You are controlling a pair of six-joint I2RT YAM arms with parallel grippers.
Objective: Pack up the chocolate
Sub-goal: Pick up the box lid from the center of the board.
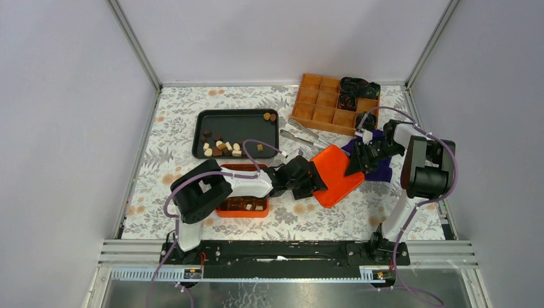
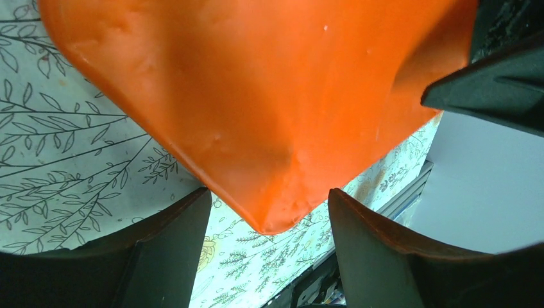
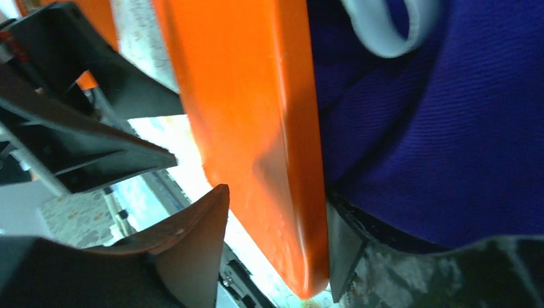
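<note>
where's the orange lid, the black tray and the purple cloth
orange lid (image 1: 335, 173), top external view, centre of its face
black tray (image 1: 234, 123), top external view, bare floor
purple cloth (image 3: 449, 141), right wrist view, open fabric

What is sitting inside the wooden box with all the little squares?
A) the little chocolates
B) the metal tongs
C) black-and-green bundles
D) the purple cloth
C: the black-and-green bundles sit in the right-hand compartments of the wooden box, while the chocolates lie on the black tray.
</note>
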